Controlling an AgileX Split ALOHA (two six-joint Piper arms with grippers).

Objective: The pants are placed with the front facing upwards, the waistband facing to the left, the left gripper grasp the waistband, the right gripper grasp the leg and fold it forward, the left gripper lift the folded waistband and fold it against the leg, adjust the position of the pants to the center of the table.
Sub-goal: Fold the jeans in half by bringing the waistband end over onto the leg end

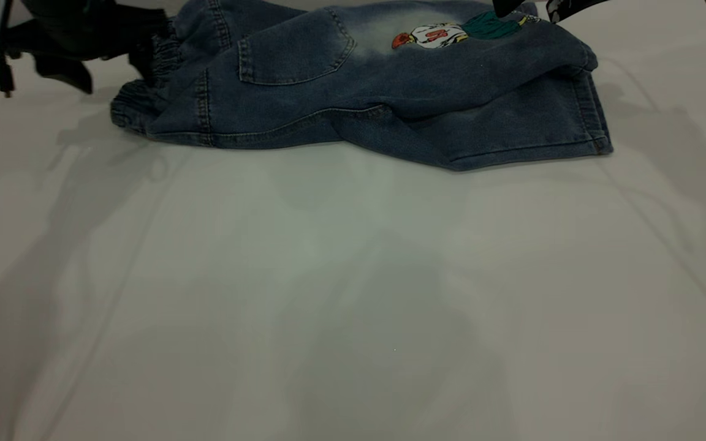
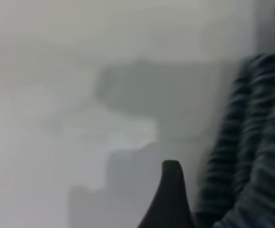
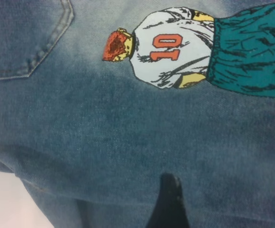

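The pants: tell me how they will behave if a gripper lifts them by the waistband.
The pants lie folded in soft rumpled layers, so they will probably droop and unfold rather than hold shape. The gathered waistband looks bunchy, likely giving good purchase. The denim looks thick, so dragging across the table may meet some friction.

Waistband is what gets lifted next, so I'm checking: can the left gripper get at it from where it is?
Probably yes: the left gripper sits right beside the waistband, nothing between them.

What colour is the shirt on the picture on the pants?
White, with an orange 10, on the printed figure; clearest in the right wrist view.
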